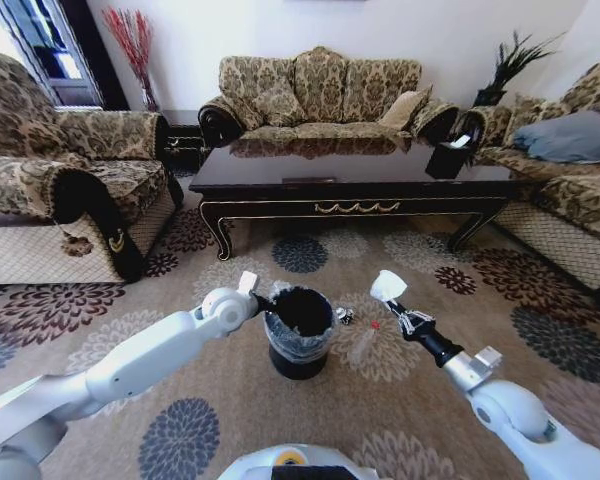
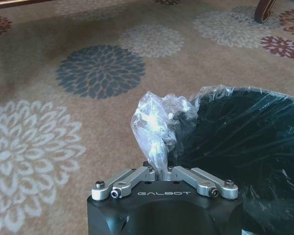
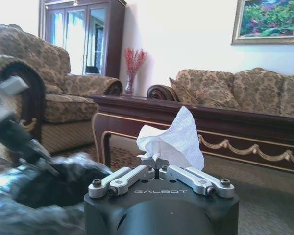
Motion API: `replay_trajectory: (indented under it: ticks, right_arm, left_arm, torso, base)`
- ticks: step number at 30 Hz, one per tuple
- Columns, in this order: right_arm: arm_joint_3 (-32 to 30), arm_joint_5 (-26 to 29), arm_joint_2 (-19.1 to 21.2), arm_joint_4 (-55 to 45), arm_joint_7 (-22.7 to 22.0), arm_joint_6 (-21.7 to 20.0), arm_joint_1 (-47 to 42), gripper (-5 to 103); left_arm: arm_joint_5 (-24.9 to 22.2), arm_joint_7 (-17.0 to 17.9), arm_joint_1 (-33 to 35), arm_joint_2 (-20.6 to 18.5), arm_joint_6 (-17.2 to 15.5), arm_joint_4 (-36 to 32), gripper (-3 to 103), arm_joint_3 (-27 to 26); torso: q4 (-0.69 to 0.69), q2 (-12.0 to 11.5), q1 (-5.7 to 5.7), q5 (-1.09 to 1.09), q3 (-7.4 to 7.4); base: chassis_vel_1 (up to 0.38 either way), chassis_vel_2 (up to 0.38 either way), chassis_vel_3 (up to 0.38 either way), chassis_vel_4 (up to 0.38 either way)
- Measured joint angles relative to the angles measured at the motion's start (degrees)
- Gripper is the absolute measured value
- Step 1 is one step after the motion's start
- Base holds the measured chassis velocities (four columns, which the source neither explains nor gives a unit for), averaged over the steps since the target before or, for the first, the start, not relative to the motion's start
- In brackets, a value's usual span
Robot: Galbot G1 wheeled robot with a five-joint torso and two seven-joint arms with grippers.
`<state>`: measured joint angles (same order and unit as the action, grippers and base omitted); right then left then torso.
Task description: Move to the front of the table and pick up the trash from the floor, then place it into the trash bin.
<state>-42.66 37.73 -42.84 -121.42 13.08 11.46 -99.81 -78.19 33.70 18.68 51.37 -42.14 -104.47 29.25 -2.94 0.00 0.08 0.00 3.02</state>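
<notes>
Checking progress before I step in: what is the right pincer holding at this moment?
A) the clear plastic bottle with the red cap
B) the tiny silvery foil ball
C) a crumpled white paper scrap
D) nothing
C: the right pincer is shut on the crumpled white paper scrap, held up beside the small round black trash bin, while the clear plastic bottle with the red cap lies on the carpet.

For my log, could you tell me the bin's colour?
The trash bin is black with a clear liner, best seen in the head view.

Dark table [image 1: 350,175] behind, black lined trash bin [image 1: 298,335] upright on carpet, bottle [image 1: 364,343] and foil ball [image 1: 345,315] beside it
</notes>
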Motion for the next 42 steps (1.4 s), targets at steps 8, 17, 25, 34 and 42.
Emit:
replay_trajectory:
  ticks: [8,17,25,34,42]
  right_arm:
    - [-0.53,-1.67,-0.93,-8.22,-0.51,-0.87,-4.55,0]
    - [1.80,-4.34,-1.14,-10.28,-1.11,-1.35,-6.69,0]
    - [4.86,-5.87,-1.17,-8.81,-2.25,-2.04,-7.31,0]
    - [8.64,-6.25,-0.32,-7.74,-4.16,-3.53,-5.56,0]
    - [10.55,-6.20,-0.40,-6.59,-5.61,-4.50,-3.72,0]
  left_arm:
    - [-0.14,1.13,-1.90,5.64,0.01,4.22,4,2.81]
    - [0.54,1.47,-3.16,8.98,0.01,6.89,4,5.44]
    - [0.96,2.08,-3.67,9.66,0.02,5.97,4,7.90]
    - [0.73,3.49,-4.04,9.80,0.02,3.61,4,8.53]
    - [0.40,3.93,-3.98,9.43,0.01,1.58,4,8.94]
  torso:
    - [-0.01,-0.01,0.00,0.00,0.00]
    - [0.01,0.00,0.00,0.01,0.00]
    - [0.01,0.00,0.00,0.01,0.00]
    - [0.01,0.00,0.00,0.00,0.00]
    - [0.01,0.00,0.00,0.00,0.00]
  base:
    - [0.000,0.000,0.000,0.000]
    - [0.000,0.000,0.000,0.000]
    - [0.000,0.000,0.000,0.000]
    - [0.000,0.000,0.000,0.000]
    - [0.000,0.000,0.000,0.000]
